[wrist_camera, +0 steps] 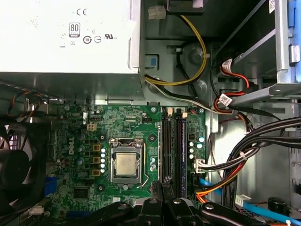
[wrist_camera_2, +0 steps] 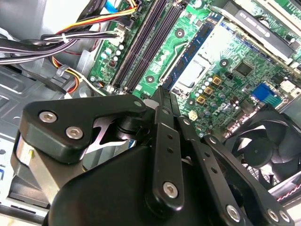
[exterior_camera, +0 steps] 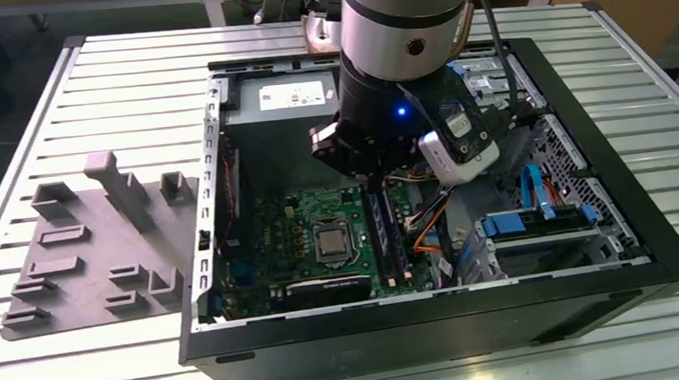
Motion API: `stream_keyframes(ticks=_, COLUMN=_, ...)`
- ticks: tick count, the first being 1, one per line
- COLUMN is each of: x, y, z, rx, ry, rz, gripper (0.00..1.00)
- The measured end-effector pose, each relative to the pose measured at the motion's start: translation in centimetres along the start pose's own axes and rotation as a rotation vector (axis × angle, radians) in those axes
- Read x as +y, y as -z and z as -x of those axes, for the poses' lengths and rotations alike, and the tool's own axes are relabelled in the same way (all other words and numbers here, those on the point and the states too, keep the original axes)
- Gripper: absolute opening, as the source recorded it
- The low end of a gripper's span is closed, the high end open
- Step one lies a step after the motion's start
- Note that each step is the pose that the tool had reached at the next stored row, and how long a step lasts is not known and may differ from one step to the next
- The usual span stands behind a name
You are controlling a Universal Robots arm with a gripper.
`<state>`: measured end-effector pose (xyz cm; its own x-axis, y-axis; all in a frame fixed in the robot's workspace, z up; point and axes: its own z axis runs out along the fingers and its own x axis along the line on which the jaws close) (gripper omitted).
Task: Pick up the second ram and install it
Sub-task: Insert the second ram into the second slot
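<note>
Second wrist view: my gripper [wrist_camera_2: 162, 100] pinches the second ram [wrist_camera_2: 190, 54] edge-down above the motherboard [wrist_camera_2: 235, 89], parallel to the black memory slots [wrist_camera_2: 141, 47], presumably aligned for seating.

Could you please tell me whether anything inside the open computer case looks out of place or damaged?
Nothing looks spilled or broken. The one oddity: the silver square processor on the green motherboard sits bare, with no cooler over it.

arm [exterior_camera: 407, 33]: reaching steeply down | gripper [wrist_camera: 162, 184]: jaws pressed together, pointing down
</note>
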<state>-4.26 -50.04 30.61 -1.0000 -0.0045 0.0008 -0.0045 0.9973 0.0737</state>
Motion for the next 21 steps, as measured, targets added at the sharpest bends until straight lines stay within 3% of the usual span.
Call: stream_keyframes(ticks=21, x=-0.03, y=-0.46, z=0.0, rx=-0.0001, ry=0.0, rz=0.0001, gripper=0.11)
